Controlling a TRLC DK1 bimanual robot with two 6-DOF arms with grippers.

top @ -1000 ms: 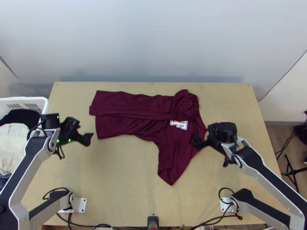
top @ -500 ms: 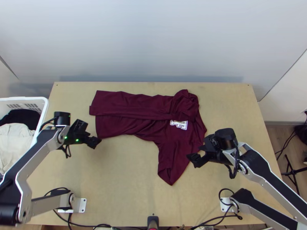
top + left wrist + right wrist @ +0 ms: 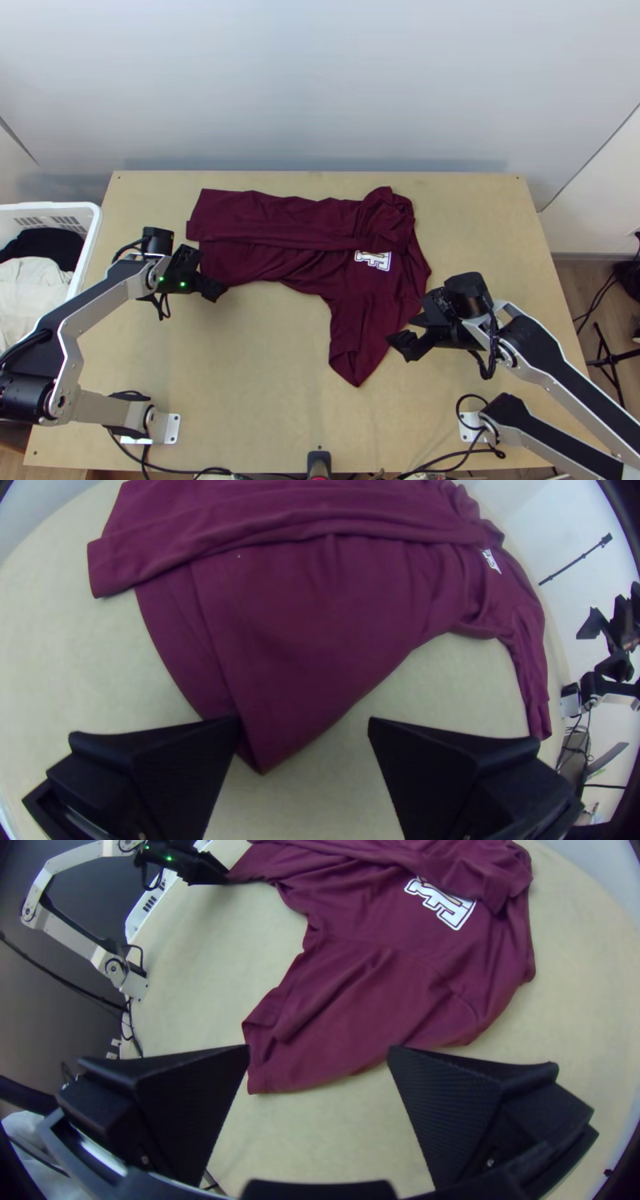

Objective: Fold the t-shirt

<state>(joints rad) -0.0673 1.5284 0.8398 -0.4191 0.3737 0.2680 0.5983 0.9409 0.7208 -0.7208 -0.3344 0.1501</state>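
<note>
Lying near left jaws: t-shirt [image 3: 368, 300]

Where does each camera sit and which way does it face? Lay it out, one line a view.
Top view: high over the near edge, looking steeply down on the table and t-shirt; both arms show.
Left wrist view: on that arm's wrist, looking across the t-shirt; the left gripper shows.
Right wrist view: on that arm's wrist, looking over a sleeve; the right gripper and the left arm show.
Both wrist views share the white print.
</note>
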